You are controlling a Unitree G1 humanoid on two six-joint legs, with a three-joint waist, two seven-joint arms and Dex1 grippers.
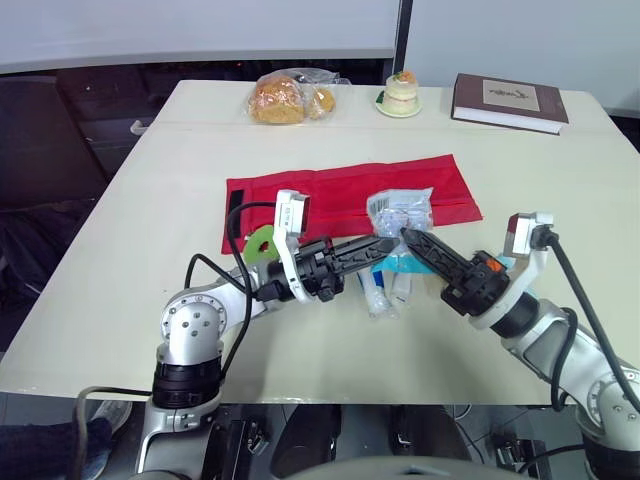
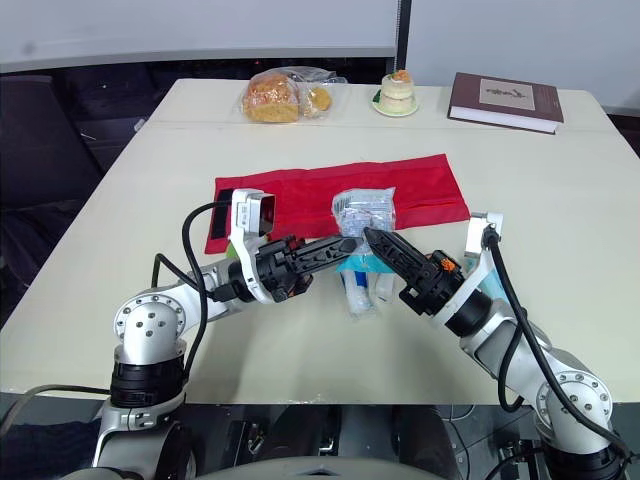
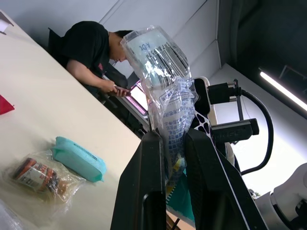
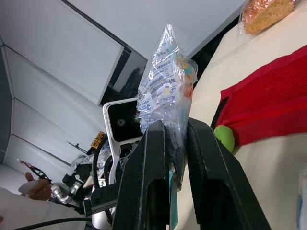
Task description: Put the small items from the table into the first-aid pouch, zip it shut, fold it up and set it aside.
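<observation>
A clear packet (image 1: 400, 210) of small printed sachets is held upright between the two hands, just above the near edge of the red pouch (image 1: 330, 195). The left hand (image 1: 385, 243) is closed narrowly on the packet's lower part. The right hand (image 1: 410, 238) is closed on it from the opposite side, so that the tips of both hands nearly meet beneath it. In the left wrist view the plastic is seen pinched between that hand's two black fingers (image 3: 144, 191), and the right wrist view shows the same pinch between the other hand's fingers (image 4: 144, 182).

The pouch is laid flat across the middle of the surface (image 1: 150, 200), with a black strip at its left end. Whether its zip is open cannot be told.

A green round item (image 1: 262, 243), possibly a roll of tape, is seen at the pouch's near edge, just behind the left wrist. Under the held packet, some small clear-wrapped items are lying on the surface, with a teal packet off to the right, by the right arm. A wrapped item with orange and brown contents (image 3: 38, 175) is seen just beside the teal packet.

At the far end of the surface, well apart from the pouch, a bag of bread (image 1: 285, 97), a small cake (image 1: 400, 92) on a plate and a dark book (image 1: 510, 102) are set in a row. A person (image 3: 88, 52) in a black top is seen beyond the surface.
</observation>
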